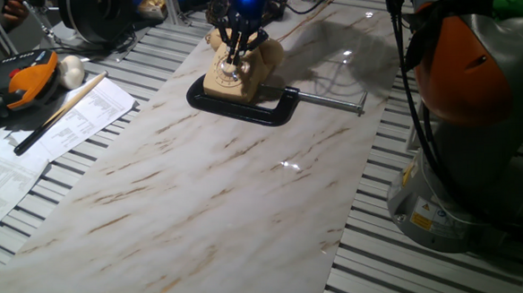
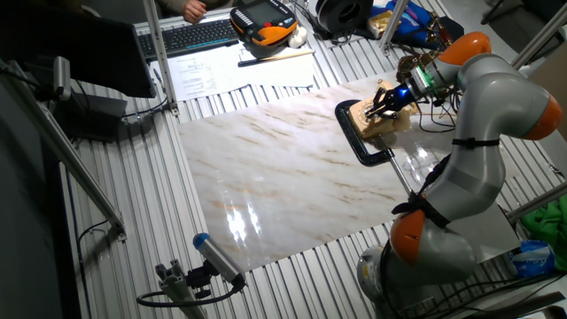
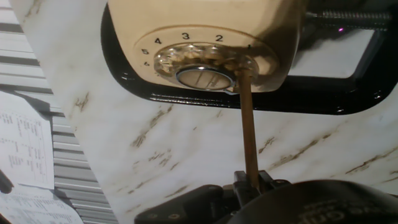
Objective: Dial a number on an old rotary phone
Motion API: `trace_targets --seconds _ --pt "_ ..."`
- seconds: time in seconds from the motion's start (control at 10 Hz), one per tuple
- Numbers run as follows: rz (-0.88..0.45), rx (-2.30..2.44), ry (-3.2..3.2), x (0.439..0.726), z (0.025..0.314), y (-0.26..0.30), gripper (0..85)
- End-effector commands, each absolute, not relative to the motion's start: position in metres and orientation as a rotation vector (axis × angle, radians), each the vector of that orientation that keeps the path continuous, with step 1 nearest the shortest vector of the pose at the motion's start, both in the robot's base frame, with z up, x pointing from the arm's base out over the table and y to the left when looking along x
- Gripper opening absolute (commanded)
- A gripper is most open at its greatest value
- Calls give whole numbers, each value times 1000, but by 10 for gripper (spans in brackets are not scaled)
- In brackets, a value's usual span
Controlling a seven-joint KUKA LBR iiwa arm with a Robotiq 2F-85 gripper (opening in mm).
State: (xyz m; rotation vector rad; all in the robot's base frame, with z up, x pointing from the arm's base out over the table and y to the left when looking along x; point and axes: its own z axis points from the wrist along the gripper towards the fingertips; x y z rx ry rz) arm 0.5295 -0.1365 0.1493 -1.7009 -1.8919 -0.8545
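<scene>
Sloping toward the camera (hand view), rotary phone dial faces the gripper.

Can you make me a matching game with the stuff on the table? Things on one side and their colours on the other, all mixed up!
Things:
1. rotary phone
2. C-clamp
3. thin stick held by the gripper
4. tabletop

Colours:
A. black
B. white marble with brown streaks
C. cream-beige
D. brownish brass

Right pairs: 1-C, 2-A, 3-D, 4-B
</scene>
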Motion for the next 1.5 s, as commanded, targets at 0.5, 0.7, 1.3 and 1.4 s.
trace_targets --seconds 0.5,0.7,1.3,1.4 --pt "-894 -1721 -1868 534 145 -129 0" --pt "-908 -1724 -1860 534 144 -128 0" --pt "-946 -1741 -1836 537 143 -123 0" --pt "-953 -1743 -1839 538 143 -122 0"
